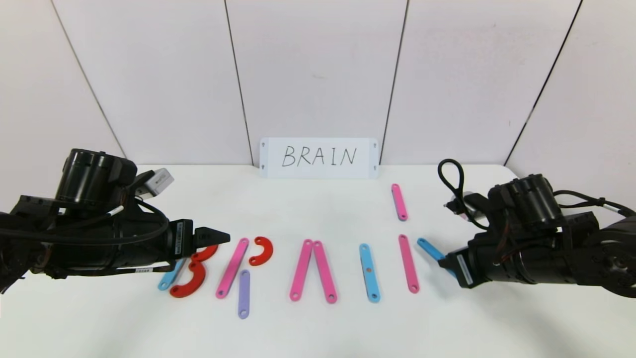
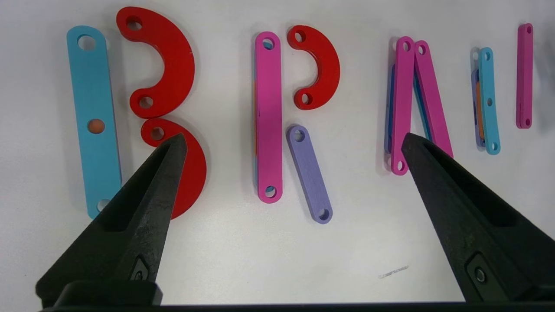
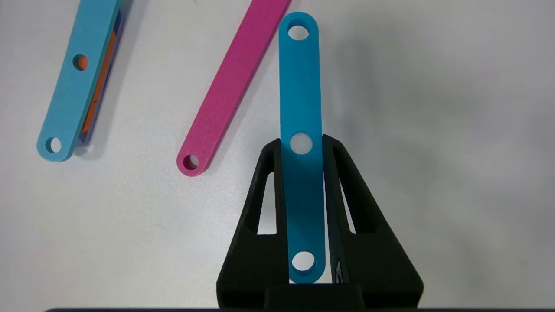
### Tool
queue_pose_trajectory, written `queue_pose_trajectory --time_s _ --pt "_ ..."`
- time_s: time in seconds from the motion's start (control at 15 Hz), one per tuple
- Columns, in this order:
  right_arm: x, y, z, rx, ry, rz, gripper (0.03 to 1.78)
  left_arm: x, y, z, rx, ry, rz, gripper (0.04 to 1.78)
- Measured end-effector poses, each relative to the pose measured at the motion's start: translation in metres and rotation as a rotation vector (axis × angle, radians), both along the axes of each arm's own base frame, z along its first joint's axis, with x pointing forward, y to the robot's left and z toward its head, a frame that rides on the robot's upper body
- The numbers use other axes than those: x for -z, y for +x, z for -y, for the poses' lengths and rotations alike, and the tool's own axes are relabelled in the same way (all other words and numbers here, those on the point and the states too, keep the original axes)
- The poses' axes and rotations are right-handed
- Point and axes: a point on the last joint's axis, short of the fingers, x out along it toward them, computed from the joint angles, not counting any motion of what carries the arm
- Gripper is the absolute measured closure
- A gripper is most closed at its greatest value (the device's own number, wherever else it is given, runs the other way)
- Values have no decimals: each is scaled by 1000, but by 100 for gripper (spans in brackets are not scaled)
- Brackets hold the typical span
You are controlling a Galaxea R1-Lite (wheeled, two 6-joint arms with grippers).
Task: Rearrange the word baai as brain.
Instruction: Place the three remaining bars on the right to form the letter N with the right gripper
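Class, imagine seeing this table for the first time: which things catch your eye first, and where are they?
The row of colourful plastic letters across the table's middle stands out, below the white card reading BRAIN against the back wall. At the row's right end, the right hand is shut on a light-blue strip. The left hand hovers open over the red arcs at the left end.

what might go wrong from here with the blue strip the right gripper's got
The right gripper is shut on the light-blue strip, gripping its edges, so the strip may twist or slip when set down. The pink strip lies close beside it, and placing the diagonal of the N could nudge that one. The open left gripper hovers low over the red arcs and could knock the B.
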Motion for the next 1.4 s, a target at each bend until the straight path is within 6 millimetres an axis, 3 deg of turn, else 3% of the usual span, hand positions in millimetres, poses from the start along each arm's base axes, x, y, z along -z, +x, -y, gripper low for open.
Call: queue_pose_trajectory --time_s 0.73,1.4 --pt "27 17 -3 14 2 29 153 1 1 0 -1 1 -5 9" --pt "30 21 -3 16 5 23 153 2 1 0 0 2 -6 9"
